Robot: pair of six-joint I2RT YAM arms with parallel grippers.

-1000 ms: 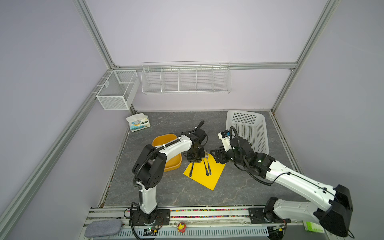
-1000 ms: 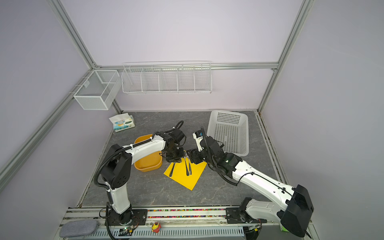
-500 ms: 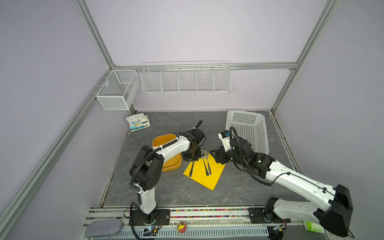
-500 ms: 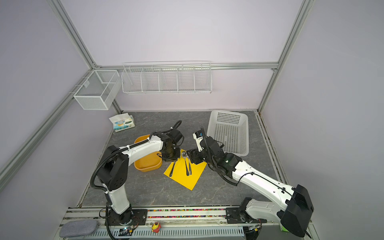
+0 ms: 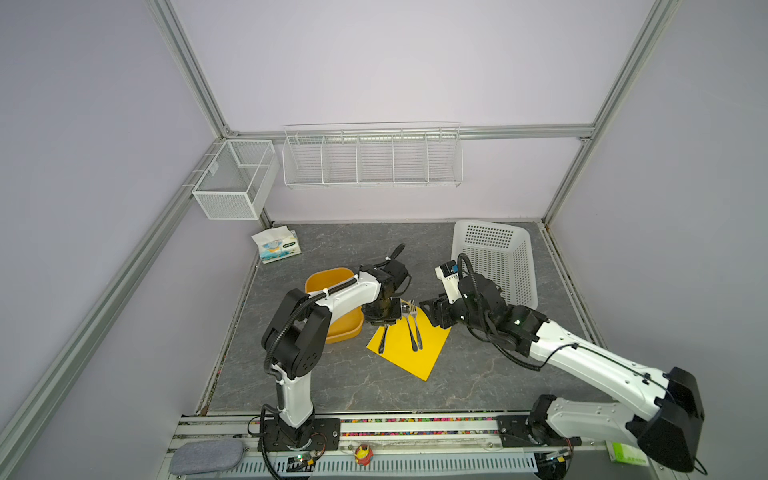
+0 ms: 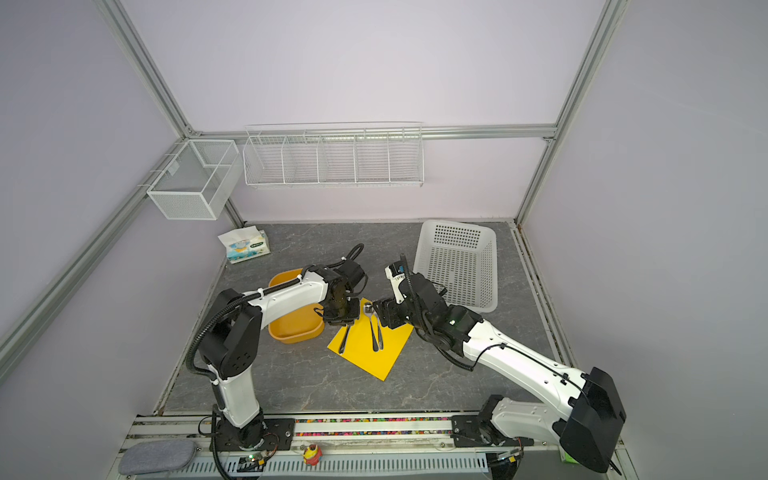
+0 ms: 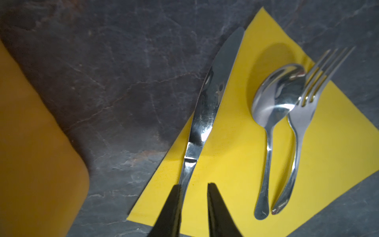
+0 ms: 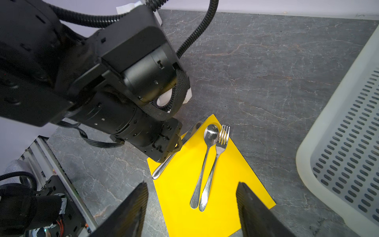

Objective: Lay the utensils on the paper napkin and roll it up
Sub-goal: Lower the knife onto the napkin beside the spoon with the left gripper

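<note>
Here, glossy metal knife [image 7: 207, 115], spoon [image 7: 274, 98], fork [image 7: 303, 115] on flat yellow napkin [image 7: 235, 164].

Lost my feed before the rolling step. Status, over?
Left gripper open over knife handle; right gripper open, empty. Knife, spoon, fork on napkin, knife overhanging its edge. Napkin flat, unrolled. Nothing blocking.

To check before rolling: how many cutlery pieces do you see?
3: knife along the napkin's edge; spoon and fork touching, on it. The tray is partly hidden.
</note>
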